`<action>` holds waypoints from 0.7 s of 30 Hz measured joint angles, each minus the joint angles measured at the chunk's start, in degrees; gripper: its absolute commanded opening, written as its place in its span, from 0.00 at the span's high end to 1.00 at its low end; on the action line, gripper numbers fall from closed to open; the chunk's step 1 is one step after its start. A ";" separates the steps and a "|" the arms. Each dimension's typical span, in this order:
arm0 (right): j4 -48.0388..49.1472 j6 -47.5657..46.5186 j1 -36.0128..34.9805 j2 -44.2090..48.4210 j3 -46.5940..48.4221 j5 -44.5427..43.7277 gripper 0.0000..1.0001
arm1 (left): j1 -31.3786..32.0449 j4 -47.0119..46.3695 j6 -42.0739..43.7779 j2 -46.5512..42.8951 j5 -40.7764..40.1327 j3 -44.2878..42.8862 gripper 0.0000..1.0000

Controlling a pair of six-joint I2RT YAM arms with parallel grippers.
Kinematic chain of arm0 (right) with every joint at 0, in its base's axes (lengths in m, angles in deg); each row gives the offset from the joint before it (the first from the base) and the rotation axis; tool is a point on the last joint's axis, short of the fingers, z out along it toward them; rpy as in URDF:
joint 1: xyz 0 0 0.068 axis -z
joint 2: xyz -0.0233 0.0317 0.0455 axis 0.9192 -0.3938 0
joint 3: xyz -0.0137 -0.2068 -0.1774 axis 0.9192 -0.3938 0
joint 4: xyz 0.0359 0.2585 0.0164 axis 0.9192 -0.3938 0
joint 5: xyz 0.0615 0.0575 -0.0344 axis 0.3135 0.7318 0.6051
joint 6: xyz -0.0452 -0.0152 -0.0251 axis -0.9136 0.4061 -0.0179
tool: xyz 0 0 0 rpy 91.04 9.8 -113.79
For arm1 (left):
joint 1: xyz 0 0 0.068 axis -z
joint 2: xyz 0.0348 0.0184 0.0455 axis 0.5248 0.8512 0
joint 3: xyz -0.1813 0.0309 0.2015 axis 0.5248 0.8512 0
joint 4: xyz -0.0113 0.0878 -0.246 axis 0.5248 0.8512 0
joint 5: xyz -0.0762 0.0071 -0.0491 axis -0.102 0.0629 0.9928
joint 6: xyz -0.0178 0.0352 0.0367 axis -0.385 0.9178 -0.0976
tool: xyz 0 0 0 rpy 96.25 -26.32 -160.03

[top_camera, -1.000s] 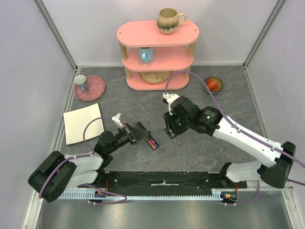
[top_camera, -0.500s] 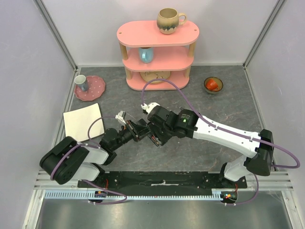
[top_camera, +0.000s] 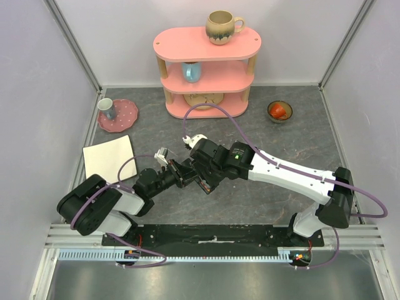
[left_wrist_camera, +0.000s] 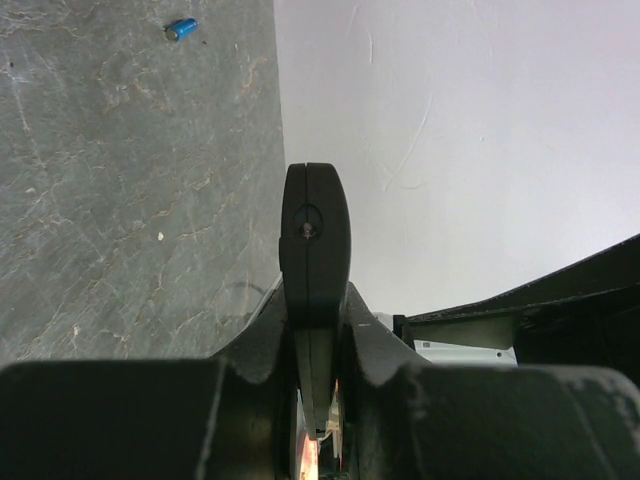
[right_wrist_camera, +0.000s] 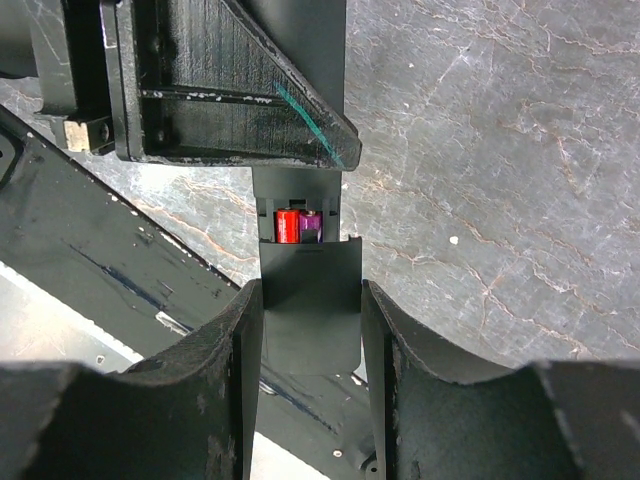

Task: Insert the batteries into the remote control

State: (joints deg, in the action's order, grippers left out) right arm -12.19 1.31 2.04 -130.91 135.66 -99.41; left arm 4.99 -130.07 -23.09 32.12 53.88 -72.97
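Remote (right_wrist_camera: 300, 190): a slim black plastic bar, held off the tabletop (right_wrist_camera: 480, 150) between the two arms with its open bay turned toward the right wrist camera, so that the bay can be worked on.
Left tool (top_camera: 183, 171): narrowed and clamped on the remote's far half; it is judged to serve as a vice.
Right tool (right_wrist_camera: 311, 310): closed to a narrow gap on a flat, matt black cover (right_wrist_camera: 310, 280), both pads seen against its edges.
Cover: a smooth rectangular plate lined up with the bay, its upper lip just below the cells; it is judged to be placed for sliding shut.
Red battery (right_wrist_camera: 288, 225): a glossy small cylinder, seated in the bay.
Purple battery (right_wrist_camera: 310, 224): the same shape, seated touching the red one.
Blue battery (left_wrist_camera: 181, 28): left lying on the grey, marbled tabletop, well apart from the remote.
Stage: loading is judged nearly done, the closing not yet made.
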 measured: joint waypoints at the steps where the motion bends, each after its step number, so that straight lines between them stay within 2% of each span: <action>1: 0.02 0.02 0.00 0.00 0.00 0.02 1.00 | 0.09 -0.02 0.02 -0.24 -0.02 0.00 0.98; 21: 1.33 0.31 0.00 0.00 -2.05 0.85 1.00 | 1.95 -0.31 0.94 -4.17 -0.83 0.00 0.98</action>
State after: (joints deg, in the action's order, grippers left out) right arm -10.86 1.61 2.04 -130.91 133.61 -98.56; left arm 6.94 -130.38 -22.15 27.95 53.05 -72.97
